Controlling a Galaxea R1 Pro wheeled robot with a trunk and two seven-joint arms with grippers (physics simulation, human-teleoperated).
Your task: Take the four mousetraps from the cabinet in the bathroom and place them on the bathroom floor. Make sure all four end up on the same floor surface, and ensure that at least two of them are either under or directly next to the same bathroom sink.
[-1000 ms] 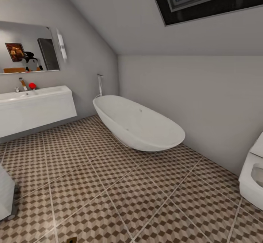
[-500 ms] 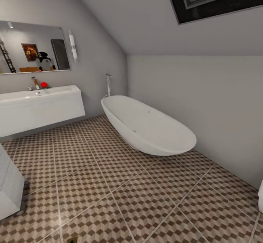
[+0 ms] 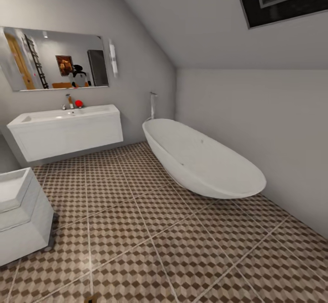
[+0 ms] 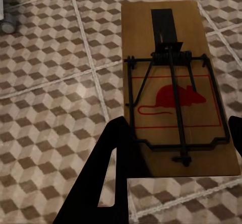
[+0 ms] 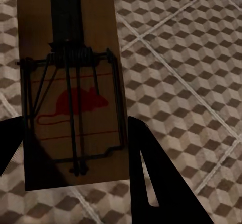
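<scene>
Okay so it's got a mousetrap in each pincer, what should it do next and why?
Probably roll toward the bathroom sink across the room. The left pincer holds a mousetrap, the right pincer another mousetrap, both above the tiled floor, and two traps must end under or beside that sink.

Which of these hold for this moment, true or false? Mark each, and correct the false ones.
1. Each gripper holds a mousetrap. True: left gripper on one mousetrap, right gripper on another mousetrap.
2. The bathtub is orange-brown wood. False: it is white.
3. A red item sits by the tap on the bathroom sink. True.
4. The bathroom floor is plain white. False: brown and beige cube-pattern tiles.
</scene>
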